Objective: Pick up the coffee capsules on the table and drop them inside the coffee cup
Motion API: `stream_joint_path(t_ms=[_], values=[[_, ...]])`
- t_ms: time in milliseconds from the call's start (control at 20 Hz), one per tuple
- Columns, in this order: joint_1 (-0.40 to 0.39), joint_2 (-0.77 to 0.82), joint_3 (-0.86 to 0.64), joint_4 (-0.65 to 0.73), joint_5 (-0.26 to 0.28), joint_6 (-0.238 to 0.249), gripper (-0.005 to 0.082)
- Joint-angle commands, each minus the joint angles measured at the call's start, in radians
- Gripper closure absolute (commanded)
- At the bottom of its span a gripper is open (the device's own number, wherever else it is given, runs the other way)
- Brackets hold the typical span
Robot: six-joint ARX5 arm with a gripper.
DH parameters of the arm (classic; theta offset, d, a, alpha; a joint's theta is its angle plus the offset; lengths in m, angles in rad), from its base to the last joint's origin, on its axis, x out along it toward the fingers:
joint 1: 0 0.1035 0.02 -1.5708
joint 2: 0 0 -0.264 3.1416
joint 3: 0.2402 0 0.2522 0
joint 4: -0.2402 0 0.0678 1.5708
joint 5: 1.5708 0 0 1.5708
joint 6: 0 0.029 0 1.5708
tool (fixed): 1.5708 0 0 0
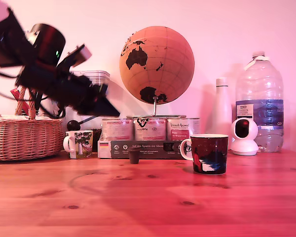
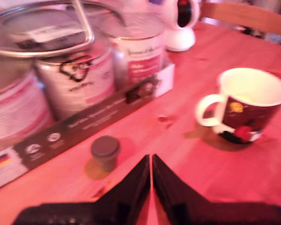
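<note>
While claw hangs raised, tips pressed together, brown capsule sits near, untouched.

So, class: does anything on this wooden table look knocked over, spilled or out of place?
Nothing stands out. The small dark brown capsule stands upright by the boxed tins, and the dark navy picture mug sits upright, nothing spilled.

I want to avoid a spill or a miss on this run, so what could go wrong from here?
1. The dark brown capsule stands close to the tin box, so an opening finger may bump the box, or knock over the tiny pod.
2. The gripper shows its jaws shut; it must open before descending or it will push the capsule away.
3. The coffee cup stands apart from the capsule, so a weak pinch could drop the pod during the carry.
</note>
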Motion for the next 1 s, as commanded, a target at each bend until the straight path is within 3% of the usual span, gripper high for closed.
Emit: stream_joint_path(t_ms=[0,200,350,400,450,550,600,700,950], values=[[-0.003,-0.005,-0.022,0.039,-0.003,-0.003,0.0789],[-0.003,-0.005,-0.021,0.024,-0.051,0.005,0.0789],[0.001,-0.005,-0.021,0.023,-0.055,0.005,0.0780],[0.001,-0.005,-0.021,0.018,-0.055,0.002,0.0733],[0.001,-0.005,-0.021,0.006,-0.054,0.002,0.0614],[-0.002,0.002,-0.021,-0.004,-0.054,0.005,0.0229],[-0.002,0.003,-0.021,-0.015,-0.054,0.005,0.0124],[-0.002,0.013,-0.021,-0.018,-0.054,0.039,0.0088],[0.003,0.069,-0.021,0.044,-0.042,0.038,0.0090]])
